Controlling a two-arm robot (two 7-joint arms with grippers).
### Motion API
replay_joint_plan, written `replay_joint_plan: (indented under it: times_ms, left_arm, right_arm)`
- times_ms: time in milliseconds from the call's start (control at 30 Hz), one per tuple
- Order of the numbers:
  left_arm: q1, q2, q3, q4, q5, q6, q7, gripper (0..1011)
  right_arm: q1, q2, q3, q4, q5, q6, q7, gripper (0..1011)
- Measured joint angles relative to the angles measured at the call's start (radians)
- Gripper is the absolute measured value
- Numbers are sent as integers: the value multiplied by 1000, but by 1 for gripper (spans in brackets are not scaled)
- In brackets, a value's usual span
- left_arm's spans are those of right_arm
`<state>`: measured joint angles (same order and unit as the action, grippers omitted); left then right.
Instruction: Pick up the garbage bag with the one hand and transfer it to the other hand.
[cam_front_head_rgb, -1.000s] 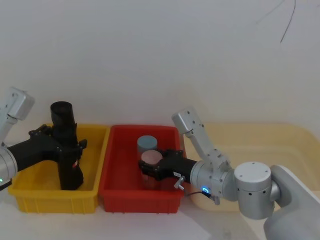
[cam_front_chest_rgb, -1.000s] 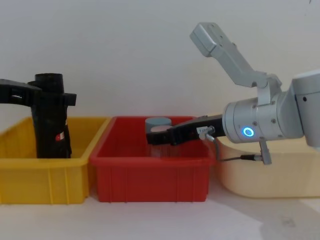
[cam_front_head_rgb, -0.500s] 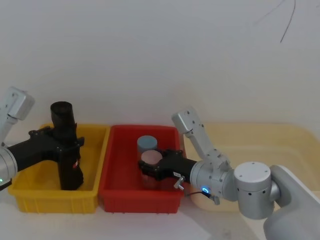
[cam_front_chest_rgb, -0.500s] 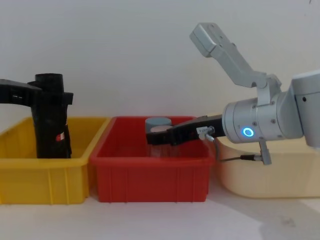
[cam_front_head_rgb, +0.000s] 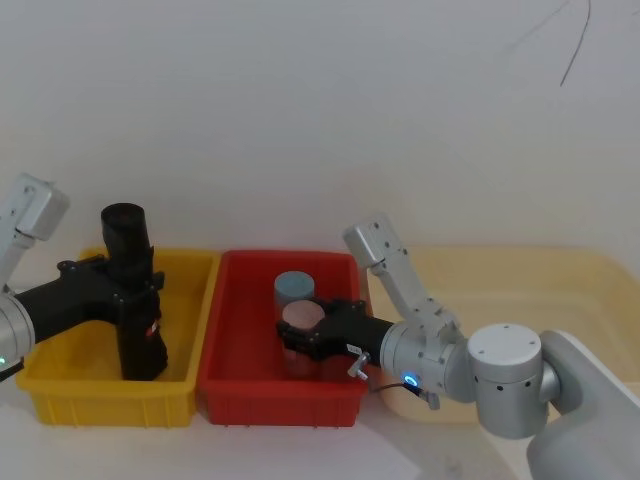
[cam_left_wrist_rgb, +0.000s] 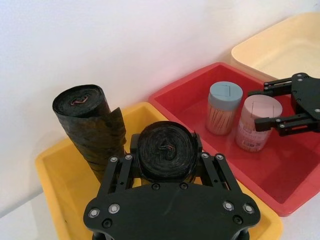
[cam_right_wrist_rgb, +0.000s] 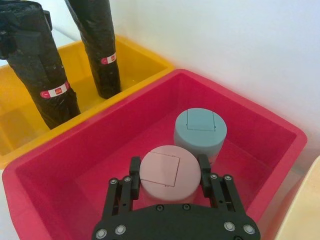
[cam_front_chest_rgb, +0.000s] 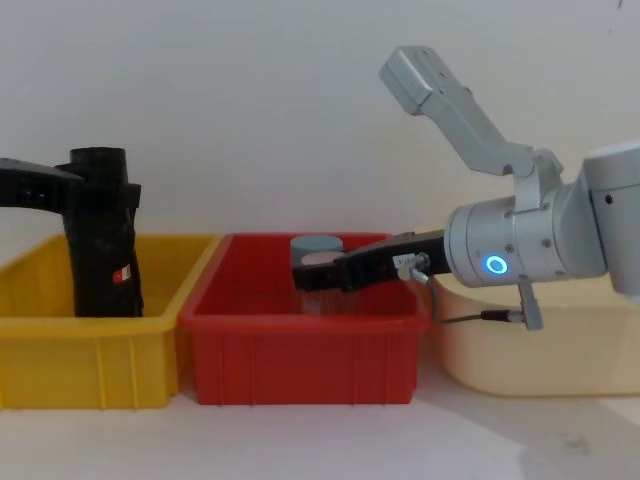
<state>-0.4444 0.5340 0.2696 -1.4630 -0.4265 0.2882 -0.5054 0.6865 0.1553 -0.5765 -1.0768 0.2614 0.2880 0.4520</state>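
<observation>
On the white table (cam_front_chest_rgb: 300, 440), three bins stand in a row near the back edge, close to the wall. The cream bin (cam_front_head_rgb: 520, 270) is the biggest and sits toward the right edge. The red bin (cam_front_chest_rgb: 300, 350) is in the middle. The yellow bin (cam_front_head_rgb: 100, 405) is toward the left edge, and its side touches the red bin.

The right arm (cam_front_head_rgb: 505, 375) is big and grey, with a blue ring light (cam_front_chest_rgb: 495, 264) on it. It reaches across the cream bin and into the red bin. The left arm (cam_front_head_rgb: 25, 215) comes in over the left edge of the table and reaches into the yellow bin.

The left gripper (cam_front_head_rgb: 133, 288) is long and black. Its jaws are closed tight on the top end of a garbage bag (cam_left_wrist_rgb: 166, 157). This is a black roll that stands upright inside the yellow bin, with a small red and white label low on its side. A second black roll (cam_left_wrist_rgb: 90, 125) stands just behind it in the same bin, nearer the back edge. I cannot tell if the two rolls touch.

The right gripper (cam_right_wrist_rgb: 168, 172) is low inside the red bin. Its jaws sit snug on both sides of a pink jar (cam_front_head_rgb: 300, 315) and hold it. A blue jar (cam_right_wrist_rgb: 200, 131) stands just behind the pink one, toward the back edge. Both jars are upright with flat lids.
</observation>
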Motion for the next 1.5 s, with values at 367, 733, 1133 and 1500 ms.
replay_joint_plan:
  times_ms: [367, 733, 1133, 1500]
  left_arm:
    - [-1, 0, 2, 0, 0, 0, 0, 535]
    - [-40, 3, 19, -4, 18, -13, 2, 535]
    - [-142, -15, 40, -2, 31, -80, -24, 535]
    - [-258, -75, 75, 68, 14, -188, -101, 535]
  right_arm:
    - [0, 0, 1, 0, 0, 0, 0, 665]
    - [-7, 6, 40, -50, 10, -37, -13, 665]
    - [-20, 27, 128, -151, 37, -98, -71, 665]
    - [-60, 57, 226, -255, 45, -129, -159, 665]
